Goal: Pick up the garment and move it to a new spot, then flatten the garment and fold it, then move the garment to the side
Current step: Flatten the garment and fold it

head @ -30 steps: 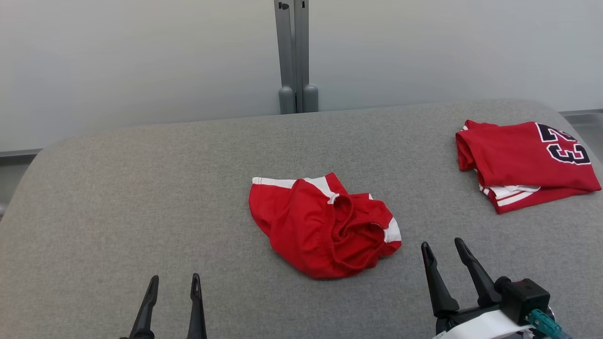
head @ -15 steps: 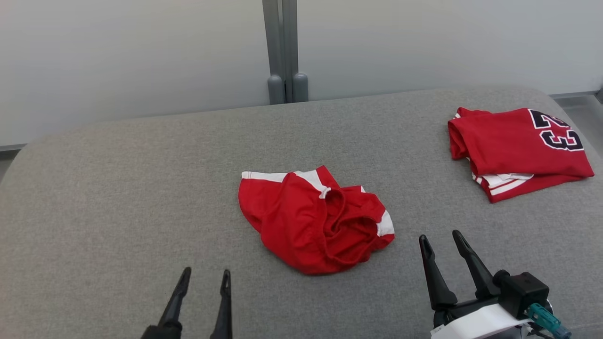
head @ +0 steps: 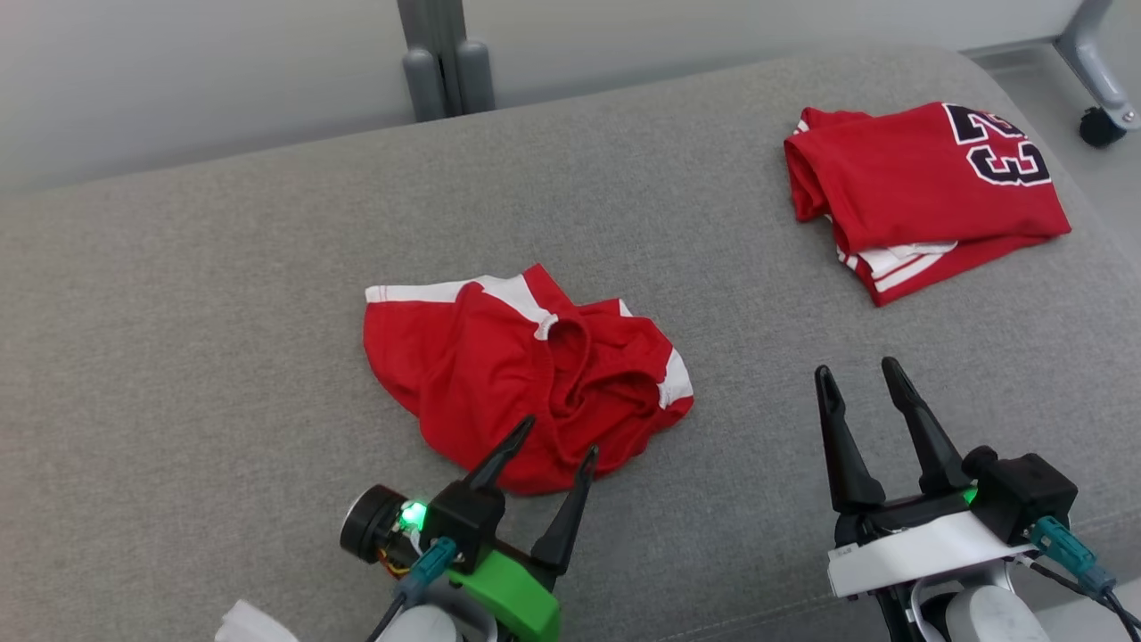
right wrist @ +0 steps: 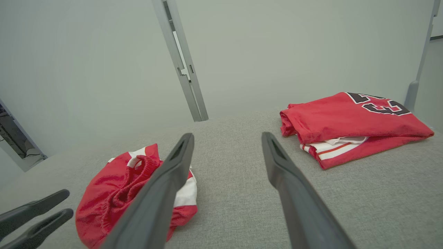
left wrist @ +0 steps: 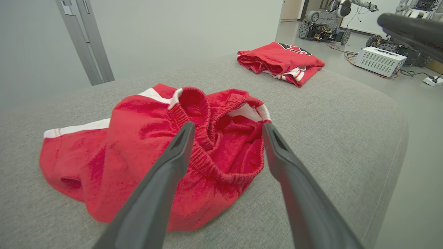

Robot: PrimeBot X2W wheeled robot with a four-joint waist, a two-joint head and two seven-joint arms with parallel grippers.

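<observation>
Head view: a grey fabric-covered table [head: 178, 357] carries two red garments. The crumpled red shorts with white side trim and a gathered elastic waistband [head: 481, 374] lie near the middle of the table, somewhat toward its near edge. The waistband opening faces up and one white-edged leg is spread toward the left edge. A folded red jersey with a black, white-outlined number [head: 927, 187] lies at the far right corner, well apart from the shorts.

The left gripper [head: 561, 435], on a green mount, has its two dark fingers spread wide. Its tips overlap the near edge of the shorts and nothing is held. Whether the tips touch the cloth cannot be told. The right gripper [head: 854, 366] is likewise spread wide and empty, over bare table to the right of the shorts, between them and the near edge. A grey upright post [head: 443, 53] stands behind the far edge.

Left wrist view: the parted fingers [left wrist: 166, 173] straddle the rumpled waistband, with the jersey beyond near the far right corner.

Right wrist view: the parted fingers [right wrist: 294, 193] point at bare table between the two garments. The shorts lie at left, the jersey at right, and the left gripper's tips show at lower left.
</observation>
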